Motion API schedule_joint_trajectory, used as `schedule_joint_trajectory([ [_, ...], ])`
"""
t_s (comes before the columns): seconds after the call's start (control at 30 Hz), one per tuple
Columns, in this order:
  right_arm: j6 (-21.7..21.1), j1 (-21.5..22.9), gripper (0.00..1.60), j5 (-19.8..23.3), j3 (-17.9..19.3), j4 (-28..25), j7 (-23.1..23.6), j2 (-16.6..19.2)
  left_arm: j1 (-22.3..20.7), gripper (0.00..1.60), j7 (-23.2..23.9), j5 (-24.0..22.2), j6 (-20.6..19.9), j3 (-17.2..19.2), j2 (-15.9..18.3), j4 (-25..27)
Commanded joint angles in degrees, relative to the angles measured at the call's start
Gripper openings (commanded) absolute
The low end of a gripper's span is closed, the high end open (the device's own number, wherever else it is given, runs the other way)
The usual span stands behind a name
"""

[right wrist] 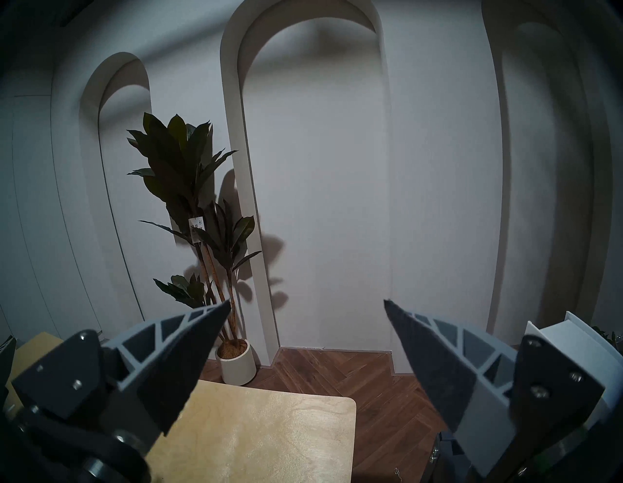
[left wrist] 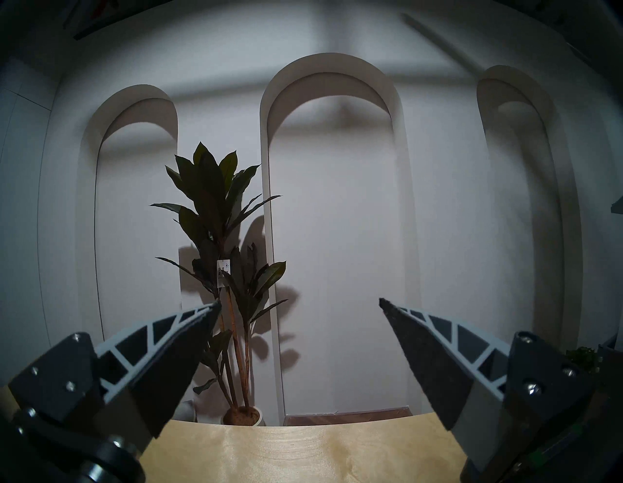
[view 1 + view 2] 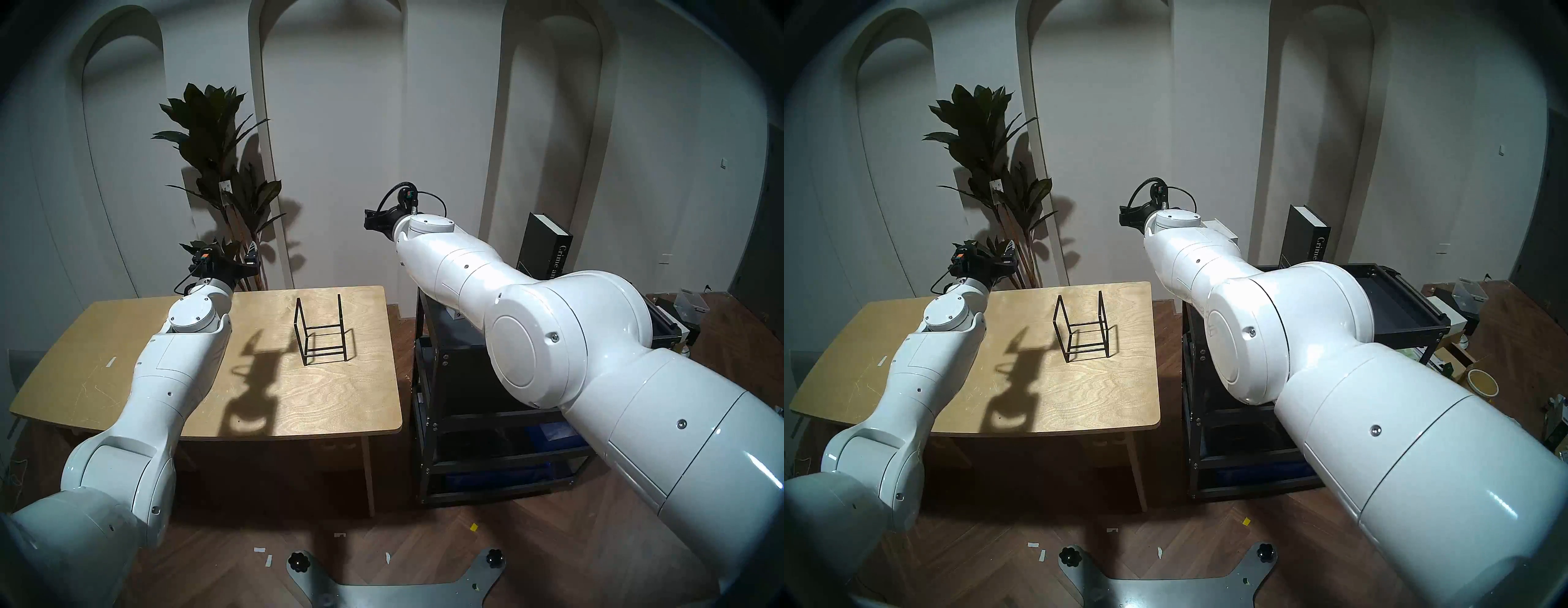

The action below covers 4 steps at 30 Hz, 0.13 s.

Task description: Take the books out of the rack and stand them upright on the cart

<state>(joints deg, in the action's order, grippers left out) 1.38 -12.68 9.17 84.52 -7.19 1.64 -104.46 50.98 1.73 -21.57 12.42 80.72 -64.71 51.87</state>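
On the wooden table [image 3: 127, 331] the black wire rack [image 3: 320, 335] stands with nothing in it, near the edge toward the black cart [image 3: 1412, 318]. On the cart's top tray the dark book [image 3: 547, 250] stands upright, "Crime" readable on its spine; my right arm hides most of that tray, so I cannot see the white book clearly. My left gripper [image 2: 300, 303] hangs spread wide and bare over the table's far edge, facing the potted plant [image 2: 219, 236]. My right gripper [image 1: 306, 302] gapes just as wide, holding nothing, high between table and cart.
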Motion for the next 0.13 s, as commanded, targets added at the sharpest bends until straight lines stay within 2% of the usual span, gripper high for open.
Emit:
schedule_joint_trajectory([
  [0.0, 0.8, 1.3, 1.60, 0.3, 0.3, -1.1, 0.6, -0.3, -3.3, 1.60, 1.5, -0.2, 3.3, 0.2, -0.4, -0.4],
  [0.1, 0.9, 1.3, 1.60, 0.4, 0.3, -1.0, 0.9, -0.2, -3.6, 1.60, 2.2, -0.1, 4.2, 0.2, -0.5, -1.2],
])
